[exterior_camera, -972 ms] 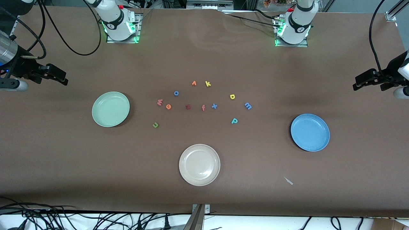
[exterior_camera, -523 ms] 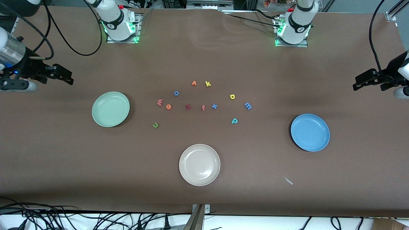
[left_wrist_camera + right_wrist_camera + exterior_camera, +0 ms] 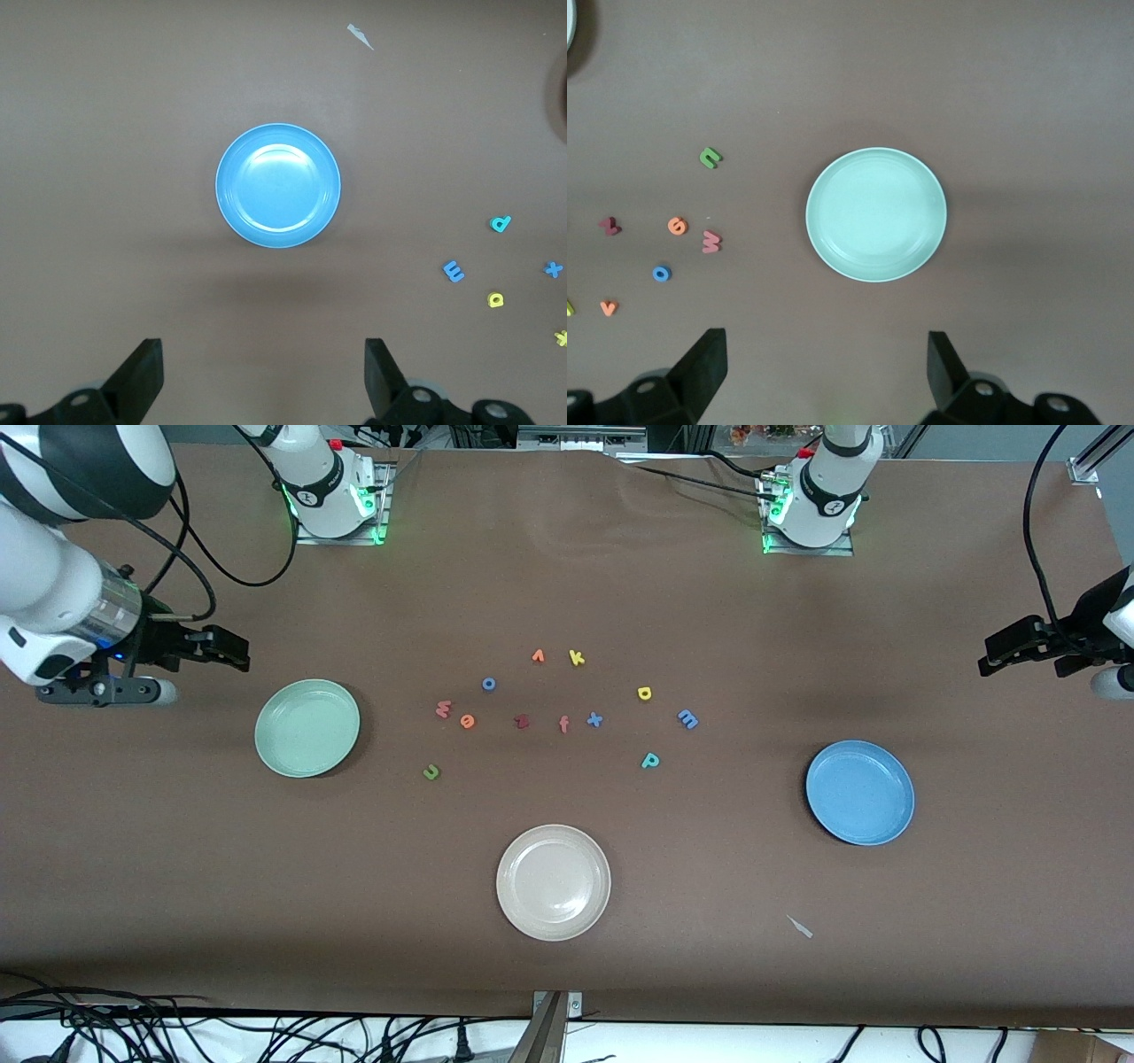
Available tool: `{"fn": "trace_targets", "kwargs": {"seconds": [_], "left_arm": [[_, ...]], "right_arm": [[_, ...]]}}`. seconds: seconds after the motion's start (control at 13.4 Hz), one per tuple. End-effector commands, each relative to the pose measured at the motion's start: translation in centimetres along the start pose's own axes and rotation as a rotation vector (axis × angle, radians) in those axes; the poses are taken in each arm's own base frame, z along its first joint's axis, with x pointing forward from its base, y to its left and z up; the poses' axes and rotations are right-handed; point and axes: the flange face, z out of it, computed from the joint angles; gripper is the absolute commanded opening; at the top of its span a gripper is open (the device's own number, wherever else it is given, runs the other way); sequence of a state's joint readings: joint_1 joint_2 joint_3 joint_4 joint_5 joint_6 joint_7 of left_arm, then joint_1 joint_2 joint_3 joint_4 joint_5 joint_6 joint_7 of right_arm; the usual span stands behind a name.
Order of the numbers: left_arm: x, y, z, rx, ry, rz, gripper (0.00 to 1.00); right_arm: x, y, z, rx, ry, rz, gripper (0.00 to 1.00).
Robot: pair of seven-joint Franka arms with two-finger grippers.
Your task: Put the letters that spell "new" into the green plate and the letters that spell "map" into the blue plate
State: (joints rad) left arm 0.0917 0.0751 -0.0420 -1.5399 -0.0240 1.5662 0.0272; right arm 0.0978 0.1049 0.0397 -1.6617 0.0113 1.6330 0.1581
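Observation:
The green plate point(image 3: 306, 728) point(image 3: 876, 214) lies toward the right arm's end of the table. The blue plate point(image 3: 859, 792) point(image 3: 278, 185) lies toward the left arm's end. Loose between them lie the green n point(image 3: 431, 772), orange e point(image 3: 467, 722), pink w point(image 3: 443, 709), blue m point(image 3: 687, 718), yellow a point(image 3: 645, 693) and teal p point(image 3: 650, 760). My right gripper point(image 3: 232, 655) point(image 3: 824, 354) hangs open and empty over bare table beside the green plate. My left gripper point(image 3: 997, 657) point(image 3: 264, 359) waits open and empty over the table's end near the blue plate.
A beige-white plate point(image 3: 553, 882) sits nearer the front camera than the letters. Among the letters lie a blue o point(image 3: 488, 684), orange v point(image 3: 538, 656), yellow k point(image 3: 577, 658), dark red letter point(image 3: 522, 722), coral f point(image 3: 563, 724) and blue x point(image 3: 594, 720). A small scrap point(image 3: 800, 926) lies near the front edge.
My right arm has swung in from the table's end toward the green plate, its gripper still open. The left arm and all the letters have stayed put.

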Motion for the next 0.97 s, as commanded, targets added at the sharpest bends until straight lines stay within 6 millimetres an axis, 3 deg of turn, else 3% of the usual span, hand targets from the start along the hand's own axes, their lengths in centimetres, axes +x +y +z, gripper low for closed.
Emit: {"fn": "trace_targets", "kwargs": {"seconds": [0.0, 0.15, 0.3, 0.45, 0.6, 0.75, 0.9], "left_arm": [[0.2, -0.1, -0.4, -0.018, 0.005, 0.006, 1.0], [0.4, -0.2, 0.2, -0.019, -0.006, 0.006, 1.0], [1.9, -0.2, 3.5, -0.038, -0.068, -0.016, 1.0], [2.6, 1.0, 4.1, -0.028, -0.076, -0.129, 1.0], [2.9, 0.7, 4.5, -0.028, -0.084, -0.229, 1.0], [3.1, 2.7, 5.1, -0.017, -0.092, -0.205, 1.0], [3.9, 5.1, 7.7, -0.014, -0.136, -0.171, 1.0]], "right_arm": [[0.5, -3.4, 1.7, -0.023, -0.004, 0.077, 1.0], [0.4, -5.6, 3.5, -0.03, -0.003, 0.14, 1.0], [0.1, -7.3, 5.5, -0.03, 0.004, 0.186, 1.0], [-0.7, -9.2, 7.3, -0.045, -0.018, 0.188, 1.0], [-1.5, -9.8, 9.4, -0.057, -0.048, 0.176, 1.0], [-1.9, -10.5, 11.7, -0.055, -0.045, 0.166, 0.99], [-2.5, -11.6, 15.0, -0.038, -0.008, 0.183, 0.99]]}}
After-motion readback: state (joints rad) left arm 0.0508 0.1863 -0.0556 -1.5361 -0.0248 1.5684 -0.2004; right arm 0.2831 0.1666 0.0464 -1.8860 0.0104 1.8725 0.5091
